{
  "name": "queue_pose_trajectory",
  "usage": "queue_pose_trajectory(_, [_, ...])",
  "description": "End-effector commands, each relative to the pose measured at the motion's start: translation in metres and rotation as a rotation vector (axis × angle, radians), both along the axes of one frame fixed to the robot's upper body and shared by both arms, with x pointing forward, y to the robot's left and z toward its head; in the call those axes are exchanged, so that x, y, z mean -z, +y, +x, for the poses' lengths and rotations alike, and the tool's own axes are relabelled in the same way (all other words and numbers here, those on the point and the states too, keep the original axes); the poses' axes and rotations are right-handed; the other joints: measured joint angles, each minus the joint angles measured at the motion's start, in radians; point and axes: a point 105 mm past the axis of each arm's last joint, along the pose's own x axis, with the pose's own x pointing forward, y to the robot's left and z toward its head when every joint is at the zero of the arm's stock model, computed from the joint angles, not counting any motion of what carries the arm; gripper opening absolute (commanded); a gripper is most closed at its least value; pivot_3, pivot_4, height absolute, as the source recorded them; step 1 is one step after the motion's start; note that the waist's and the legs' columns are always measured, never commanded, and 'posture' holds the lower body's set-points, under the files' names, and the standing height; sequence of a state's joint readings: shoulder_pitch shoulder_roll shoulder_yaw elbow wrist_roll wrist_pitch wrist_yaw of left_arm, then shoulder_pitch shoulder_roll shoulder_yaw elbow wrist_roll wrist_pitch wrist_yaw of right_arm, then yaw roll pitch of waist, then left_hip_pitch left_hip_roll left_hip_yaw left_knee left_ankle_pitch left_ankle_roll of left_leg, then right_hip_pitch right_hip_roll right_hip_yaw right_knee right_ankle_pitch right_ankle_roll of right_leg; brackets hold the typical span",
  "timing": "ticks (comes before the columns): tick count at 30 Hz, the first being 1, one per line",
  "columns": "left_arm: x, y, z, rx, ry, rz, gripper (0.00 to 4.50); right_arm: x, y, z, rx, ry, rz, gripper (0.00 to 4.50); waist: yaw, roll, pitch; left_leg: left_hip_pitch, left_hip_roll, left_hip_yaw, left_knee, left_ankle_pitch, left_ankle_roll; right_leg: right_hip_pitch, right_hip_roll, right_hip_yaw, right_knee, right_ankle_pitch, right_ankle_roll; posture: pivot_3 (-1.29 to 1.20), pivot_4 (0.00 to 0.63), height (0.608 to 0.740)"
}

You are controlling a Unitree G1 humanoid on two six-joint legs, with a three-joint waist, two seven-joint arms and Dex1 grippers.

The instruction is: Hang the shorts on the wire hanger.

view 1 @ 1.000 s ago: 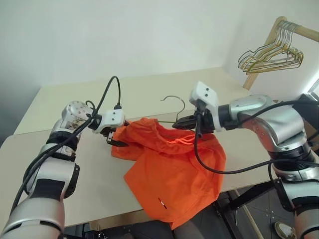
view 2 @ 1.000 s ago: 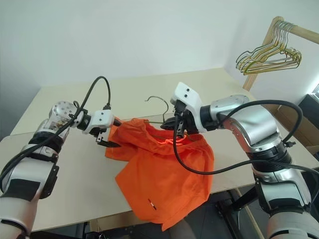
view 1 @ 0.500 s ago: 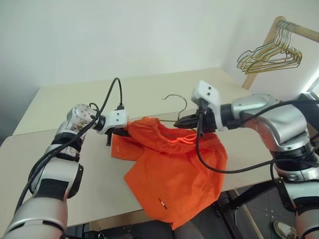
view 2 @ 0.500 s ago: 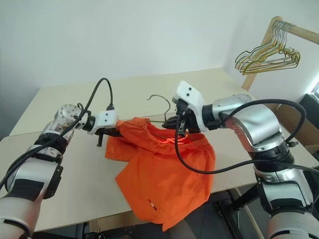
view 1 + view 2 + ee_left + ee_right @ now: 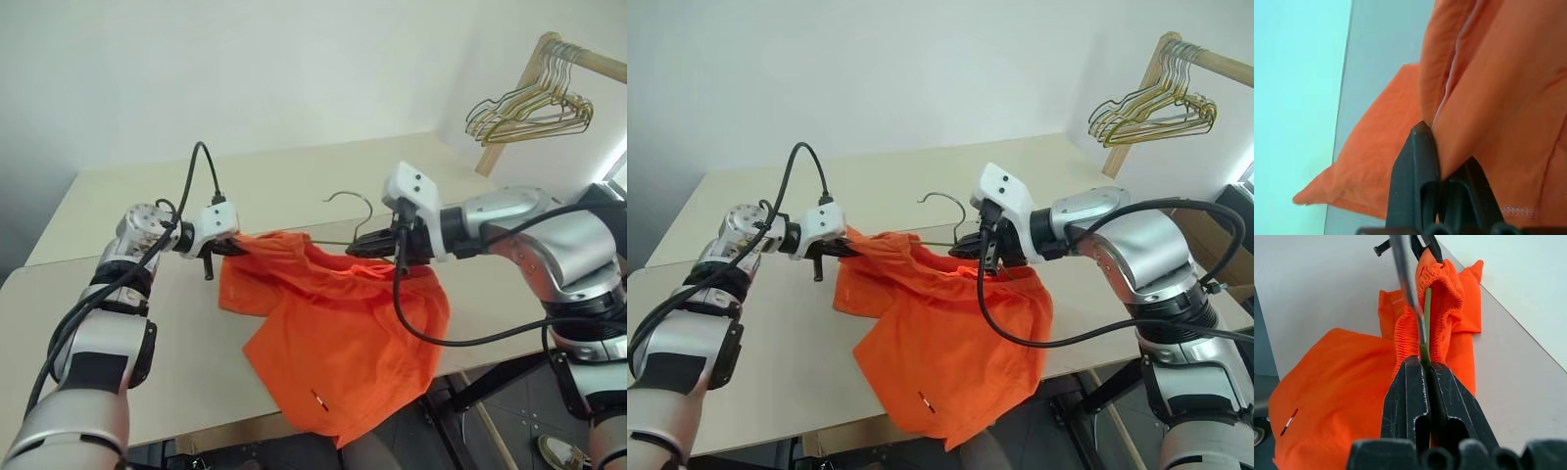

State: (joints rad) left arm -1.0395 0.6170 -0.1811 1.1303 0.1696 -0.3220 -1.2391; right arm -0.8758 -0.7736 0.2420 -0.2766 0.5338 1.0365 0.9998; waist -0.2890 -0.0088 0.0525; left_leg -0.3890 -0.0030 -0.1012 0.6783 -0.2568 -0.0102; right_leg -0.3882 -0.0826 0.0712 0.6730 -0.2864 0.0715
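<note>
The bright orange shorts (image 5: 333, 343) lie bunched on the table, and their lower part hangs over the front edge. My left gripper (image 5: 238, 248) is shut on the shorts' left waistband edge; the left wrist view shows its fingertips (image 5: 1422, 134) pinching a fold of orange cloth. Over the shorts' top right, my right gripper (image 5: 361, 247) is shut on the wire hanger (image 5: 345, 199). The hanger's hook rises behind the shorts and its wire (image 5: 1426, 308) runs into the gathered waistband (image 5: 1442, 284). The rest of the hanger is hidden in the cloth.
The beige table (image 5: 147, 196) extends far to the left and back. At the upper right, a bunch of gold and pale wire hangers (image 5: 529, 113) hangs on a wooden rack (image 5: 544, 54). Past the table's front edge the floor is dark.
My left gripper, open beside the shorts a second ago, has shut on their left edge and lifted it a little up and to the left. The right gripper has stayed on the hanger.
</note>
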Motion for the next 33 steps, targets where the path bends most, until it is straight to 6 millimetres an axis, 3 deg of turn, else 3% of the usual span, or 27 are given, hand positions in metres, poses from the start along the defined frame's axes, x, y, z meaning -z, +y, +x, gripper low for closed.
queue_pose_trajectory(1, [-0.009,0.017,0.002,-0.065,-0.03,-0.018,0.03,-0.011,-0.003,-0.003,-0.005,-0.046,0.007,0.0,0.0,0.0,0.0,0.0,0.0,0.0,0.0,0.0,0.0,0.0,0.0,0.0,0.0,0.0,0.0,-0.21,0.0,0.74])
queue_pose_trajectory(9, [-0.008,0.033,-0.005,-0.08,-0.022,0.0,0.03,-0.008,-0.006,-0.003,0.005,-0.041,0.001,0.0,0.001,0.0,0.0,0.0,0.0,0.0,0.0,0.0,0.0,0.0,0.0,0.0,0.0,0.0,0.0,-0.21,0.0,0.74])
queue_pose_trajectory(16, [-0.01,0.013,-0.007,0.003,-0.012,-0.037,0.03,-0.009,-0.003,-0.001,0.005,-0.042,0.007,0.0,0.005,0.0,0.0,0.0,0.0,0.0,0.0,0.0,0.0,0.0,0.0,0.0,0.0,0.0,0.0,-0.21,0.0,0.74])
queue_pose_trajectory(23, [-0.039,-0.01,-0.012,0.123,-0.038,-0.167,2.22,-0.009,-0.003,0.001,0.015,-0.043,0.005,0.0,0.006,0.0,0.0,0.0,0.0,0.0,0.0,0.0,0.0,0.0,-0.001,-0.001,0.0,0.0,0.0,-0.21,0.0,0.74])
queue_pose_trajectory(30, [-0.053,0.009,-0.038,0.257,0.041,-0.06,4.38,-0.009,-0.006,0.002,0.03,-0.044,-0.002,0.0,-0.007,0.0,0.0,0.001,0.0,0.0,-0.001,0.0,0.0,0.0,0.0,0.0,0.001,0.0,0.0,-0.22,0.0,0.74])
queue_pose_trajectory(33, [-0.066,0.005,-0.047,0.331,0.012,-0.024,4.47,-0.009,-0.007,0.003,0.035,-0.044,-0.006,0.0,0.0,0.0,0.0,0.001,0.001,-0.001,-0.001,0.0,0.0,0.0,0.0,0.0,0.002,0.0,0.0,-0.22,0.0,0.74])
